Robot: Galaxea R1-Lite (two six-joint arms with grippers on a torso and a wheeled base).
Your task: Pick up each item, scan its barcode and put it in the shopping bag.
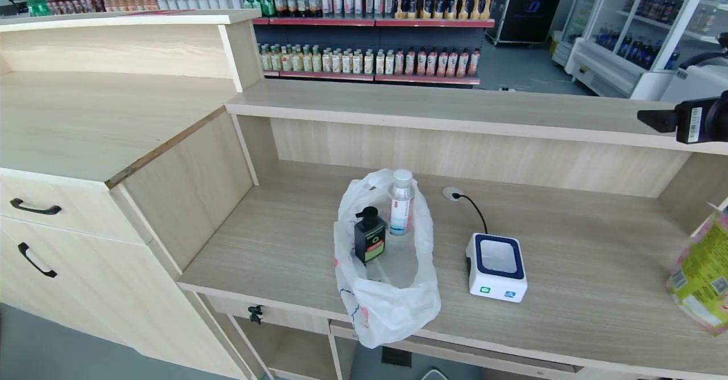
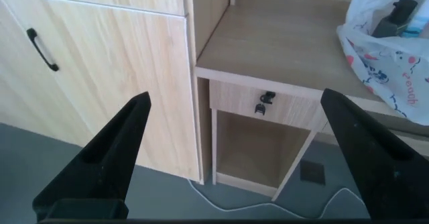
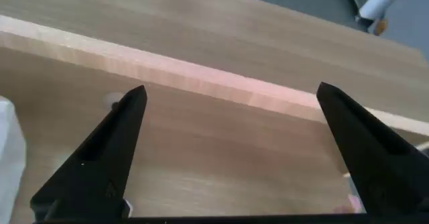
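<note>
Holding my left gripper (image 2: 236,96) and right gripper (image 3: 231,88) wide and empty, I count two items done: pump bottle (image 1: 369,238) and clear bottle (image 1: 401,203) stand inside the shopping bag (image 1: 387,306), frame centre. Yellow-green packet (image 1: 702,272), right edge, past the scanner (image 1: 496,266), is left to scan.

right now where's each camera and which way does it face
head: on the head, facing forward and down at the light wooden counter
left wrist: left arm, facing the counter's drawer front, open left gripper ahead
right wrist: right arm, facing down at the counter's back ledge, open right gripper ahead
head and left wrist share the white plastic shopping bag
</note>
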